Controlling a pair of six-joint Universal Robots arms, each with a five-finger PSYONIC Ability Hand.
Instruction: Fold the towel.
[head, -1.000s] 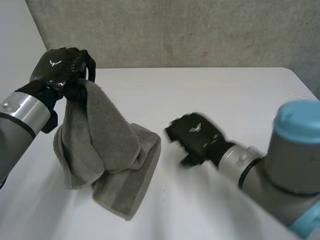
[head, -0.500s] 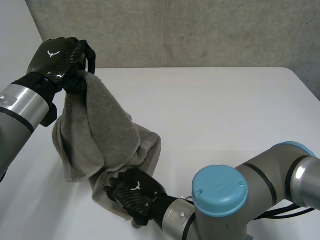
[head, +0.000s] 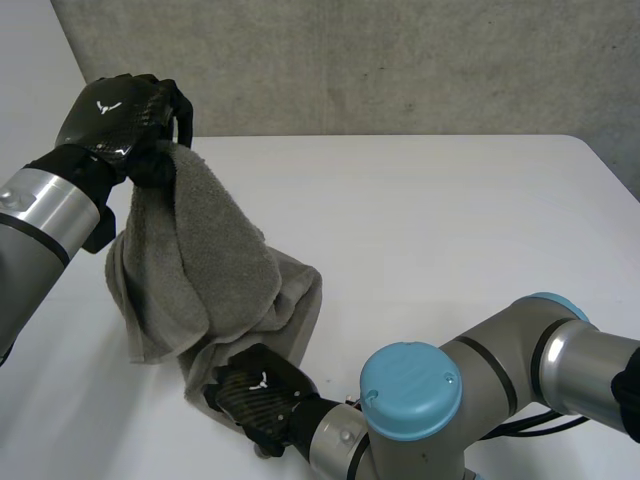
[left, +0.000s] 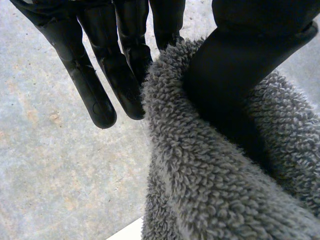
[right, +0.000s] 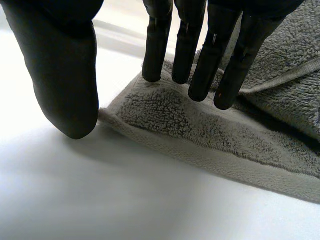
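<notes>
A grey terry towel (head: 200, 270) hangs from my left hand (head: 115, 120), which holds it high at the table's left. Its lower part lies bunched on the white table (head: 450, 220). In the left wrist view the thumb (left: 235, 75) presses the towel's top edge (left: 210, 190) against a finger, while the other fingers (left: 107, 75) stay straight beside it. My right hand (head: 255, 397) is low at the towel's near bottom corner. There its straight fingers (right: 200, 55) hover just over the hemmed corner (right: 200, 125), and the thumb (right: 65, 75) sits apart on the table beside the edge.
A grey concrete wall (head: 400, 60) runs behind the table's far edge. My right arm (head: 480, 390) bends across the near right of the table, its blue-capped elbow close to the towel.
My right arm has swung from the table's middle right down to the towel's near bottom corner. My left hand rose slightly with the towel and has held still since.
</notes>
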